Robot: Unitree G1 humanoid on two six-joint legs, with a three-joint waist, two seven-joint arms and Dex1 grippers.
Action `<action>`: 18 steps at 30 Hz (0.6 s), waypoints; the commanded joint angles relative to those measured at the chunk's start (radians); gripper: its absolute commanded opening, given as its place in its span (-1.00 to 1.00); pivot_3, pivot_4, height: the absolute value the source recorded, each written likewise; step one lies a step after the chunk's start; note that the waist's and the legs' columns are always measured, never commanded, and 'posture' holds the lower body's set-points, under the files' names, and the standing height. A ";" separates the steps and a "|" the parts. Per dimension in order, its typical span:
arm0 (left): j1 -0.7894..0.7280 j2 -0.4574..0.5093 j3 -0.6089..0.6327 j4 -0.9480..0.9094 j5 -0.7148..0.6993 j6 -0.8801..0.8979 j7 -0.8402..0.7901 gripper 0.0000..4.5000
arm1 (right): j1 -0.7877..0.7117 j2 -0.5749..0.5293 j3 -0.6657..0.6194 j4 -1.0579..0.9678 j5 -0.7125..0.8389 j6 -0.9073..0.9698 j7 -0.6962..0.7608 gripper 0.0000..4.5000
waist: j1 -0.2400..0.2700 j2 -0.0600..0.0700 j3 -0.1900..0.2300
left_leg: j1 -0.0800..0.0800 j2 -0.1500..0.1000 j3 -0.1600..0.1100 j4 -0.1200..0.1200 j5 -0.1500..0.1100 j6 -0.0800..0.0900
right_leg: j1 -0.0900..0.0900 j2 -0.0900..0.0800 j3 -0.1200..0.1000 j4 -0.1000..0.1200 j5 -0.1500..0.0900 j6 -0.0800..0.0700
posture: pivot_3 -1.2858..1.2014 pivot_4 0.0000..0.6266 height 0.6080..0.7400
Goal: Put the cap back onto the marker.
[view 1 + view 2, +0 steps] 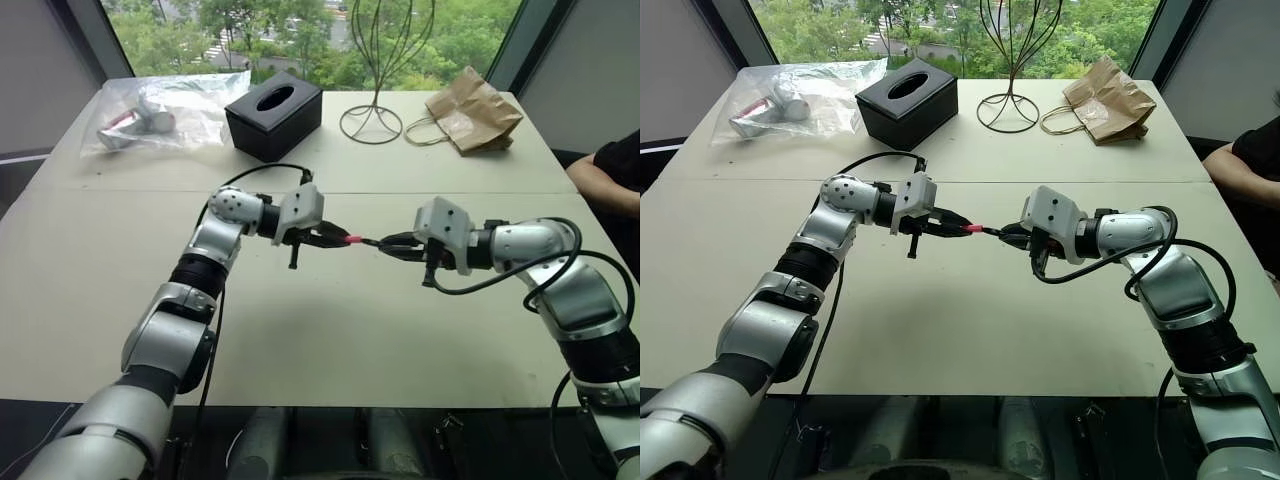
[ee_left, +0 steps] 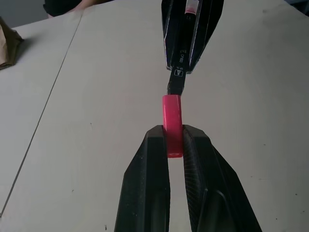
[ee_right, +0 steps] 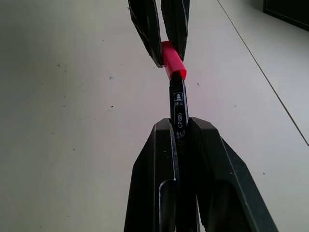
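Note:
Above the middle of the table my two grippers face each other tip to tip. My left gripper (image 1: pixel 335 238) is shut on the small red-pink cap (image 2: pixel 172 123), which sticks out past its fingertips. The dark marker (image 3: pixel 178 108) is clamped in my shut right gripper (image 1: pixel 385 244), its printed barrel pointing at the cap. The marker's front end sits inside the cap's open mouth (image 3: pixel 176 73). Cap and marker meet at a slight angle between the fingers (image 1: pixel 352 240).
At the table's far side stand a black tissue box (image 1: pixel 273 112), a clear plastic bag with items (image 1: pixel 165 112), a wire stand (image 1: pixel 372 110) and a crumpled brown paper bag (image 1: pixel 474 110). A person's arm (image 1: pixel 605 180) rests at the right edge.

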 commanded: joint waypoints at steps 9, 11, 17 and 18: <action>-0.086 -0.035 -0.050 0.068 0.055 -0.133 -0.036 -0.99 | -0.039 0.010 0.003 -0.031 -0.019 -0.035 0.017 -1.00 | 0.000 0.000 0.000 | 0.000 0.000 0.000 0.000 0.000 0.000 | 0.000 0.000 0.000 0.000 0.000 0.000 | 0.03 -0.52 1.00; -0.091 -0.048 -0.055 0.078 0.061 -0.135 -0.032 -0.99 | -0.048 0.018 0.006 -0.029 -0.019 -0.034 0.013 -1.00 | 0.000 0.000 0.000 | 0.000 0.000 0.000 0.000 0.000 0.000 | 0.000 0.000 0.000 0.000 0.000 0.000 | 0.03 -0.52 1.00; -0.094 -0.083 -0.071 0.072 0.068 -0.092 -0.051 -0.99 | -0.072 0.054 0.025 -0.023 -0.030 -0.024 0.003 -1.00 | -0.001 0.000 0.000 | 0.000 0.000 0.000 0.000 0.000 0.000 | 0.000 0.000 0.000 0.000 0.000 0.000 | 0.03 -0.52 1.00; -0.093 -0.087 -0.074 0.065 0.066 -0.075 -0.063 -0.99 | -0.077 0.060 0.028 -0.020 -0.034 -0.025 0.001 -1.00 | -0.001 0.000 0.000 | 0.000 0.000 0.000 0.000 0.000 0.000 | 0.000 0.000 0.000 0.000 0.000 0.000 | 0.03 -0.52 1.00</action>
